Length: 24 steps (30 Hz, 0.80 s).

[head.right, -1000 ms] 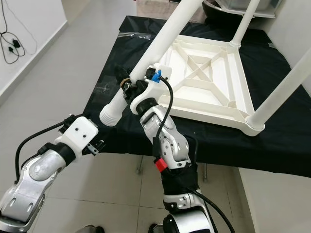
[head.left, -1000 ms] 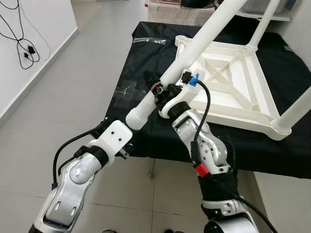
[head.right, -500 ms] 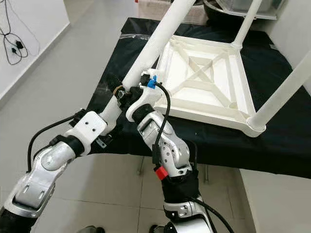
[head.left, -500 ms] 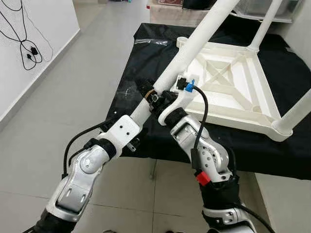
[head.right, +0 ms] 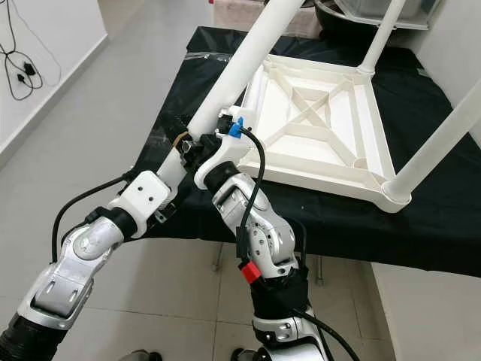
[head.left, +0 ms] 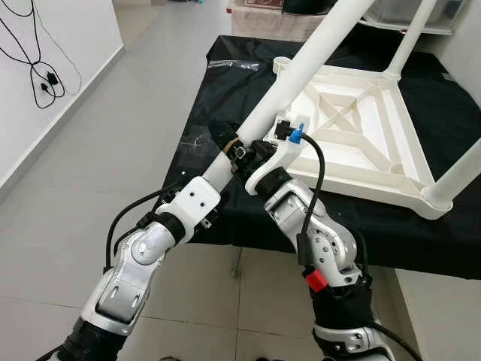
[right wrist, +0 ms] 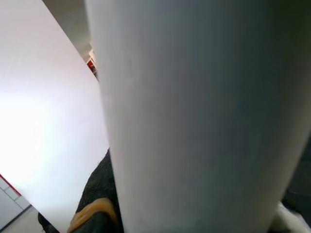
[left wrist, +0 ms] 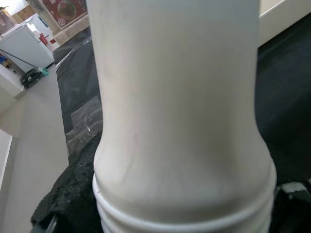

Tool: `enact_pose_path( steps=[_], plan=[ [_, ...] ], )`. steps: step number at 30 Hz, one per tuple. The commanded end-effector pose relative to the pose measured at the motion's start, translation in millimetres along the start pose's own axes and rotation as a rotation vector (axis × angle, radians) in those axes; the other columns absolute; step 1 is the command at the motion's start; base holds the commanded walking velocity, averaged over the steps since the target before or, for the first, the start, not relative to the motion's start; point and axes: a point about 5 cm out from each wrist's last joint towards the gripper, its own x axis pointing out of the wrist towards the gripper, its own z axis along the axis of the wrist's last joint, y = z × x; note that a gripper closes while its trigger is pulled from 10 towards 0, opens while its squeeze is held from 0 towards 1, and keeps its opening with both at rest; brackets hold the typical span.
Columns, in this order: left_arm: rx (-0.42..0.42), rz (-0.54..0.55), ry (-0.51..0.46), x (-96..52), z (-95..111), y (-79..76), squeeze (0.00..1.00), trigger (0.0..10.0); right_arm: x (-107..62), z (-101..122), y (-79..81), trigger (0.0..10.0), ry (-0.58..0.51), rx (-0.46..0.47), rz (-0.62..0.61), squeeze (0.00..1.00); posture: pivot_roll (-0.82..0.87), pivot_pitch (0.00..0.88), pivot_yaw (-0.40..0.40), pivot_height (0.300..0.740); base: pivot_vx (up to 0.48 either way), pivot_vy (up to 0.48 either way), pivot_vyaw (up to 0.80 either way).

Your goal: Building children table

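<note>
Loose table leg point(head.left: 301, 71) slants up and away over the black-covered worktop's point(head.left: 199, 113) near-left corner; right gripper point(head.left: 239, 150) clamps it, left gripper point(head.left: 214, 174) grips its ribbed end.

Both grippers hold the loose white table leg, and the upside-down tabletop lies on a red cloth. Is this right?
Not quite: the cloth is black, as the left eye view shows. The left gripper and right gripper do hold the loose leg, beside the upside-down tabletop.

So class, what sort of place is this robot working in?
Probably a room in a home: a grey tiled floor, a black-covered table holding an upturned white plastic children's table, and cables hanging on a white wall.
</note>
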Motion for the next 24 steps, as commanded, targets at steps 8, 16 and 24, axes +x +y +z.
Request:
enact_pose_path(
  steps=[8, 16, 24],
  plan=[
    [0.010, 0.006, -0.001, -6.0, 0.2, 3.4, 0.00, 10.0, -6.4, -9.7, -16.0, 10.0, 0.032, -0.086, -0.025, 0.99, 0.10, 0.114, -0.044, 0.740, 0.000, 0.000, 0.00],
    [-0.055, -0.102, -0.006, -21.0, -4.3, 1.3, 0.00, 10.0, -6.1, 2.0, -35.0, 10.0, -0.020, 0.009, 0.042, 0.00, 0.11, 0.112, -0.036, 0.740, 0.000, 0.000, 0.00],
    [-0.218, -0.192, -0.021, -34.1, -2.8, -3.2, 0.00, 10.0, -7.8, 1.9, -26.5, 10.0, 0.014, 0.164, 0.250, 0.00, 0.11, 0.115, -0.031, 0.740, 0.000, 0.000, 0.00]
  ],
)
